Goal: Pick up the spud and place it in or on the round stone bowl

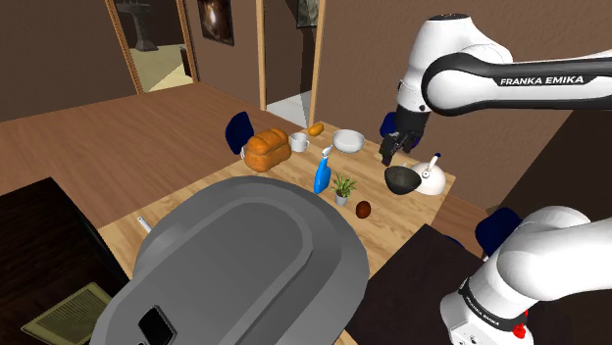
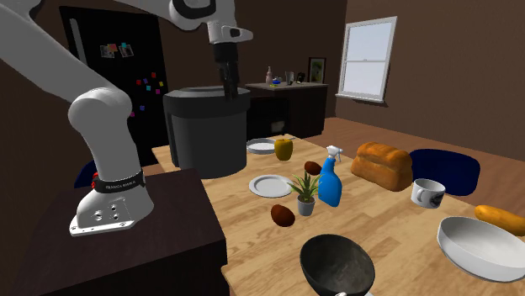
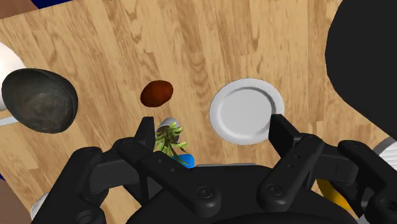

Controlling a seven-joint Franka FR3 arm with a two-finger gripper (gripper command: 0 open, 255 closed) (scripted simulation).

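Reaching for the spud comes first, and the gripper (image 3: pixel 213 135) hangs high over the wooden table (image 3: pixel 114 44) with a long way down to go. Its two black fingers (image 3: pixel 280 127) stand wide apart and there is nothing between them, so it is ready to grab. The biggest thing near it is the big grey pot (image 2: pixel 206 126), which sits off to one side of the gripper, so I think it should go down away from that side. The white plate (image 3: pixel 246 111) lies flat under the gripper, just inside one finger. The dark round bowl (image 3: pixel 39 100) sits out past the other finger, well apart from the gripper, and that is where the spud has to end up. The little green plant (image 3: pixel 168 137) stands almost right under the gripper, close by that same finger, so going straight down would likely bump it. The small brown spud (image 3: pixel 157 93) lies on the table a bit beyond the plant, between the bowl and the plate, touching neither. I would slide the gripper over until the spud is in the middle of the gap, then go down slowly and squeeze its fat middle, since a round spud may roll
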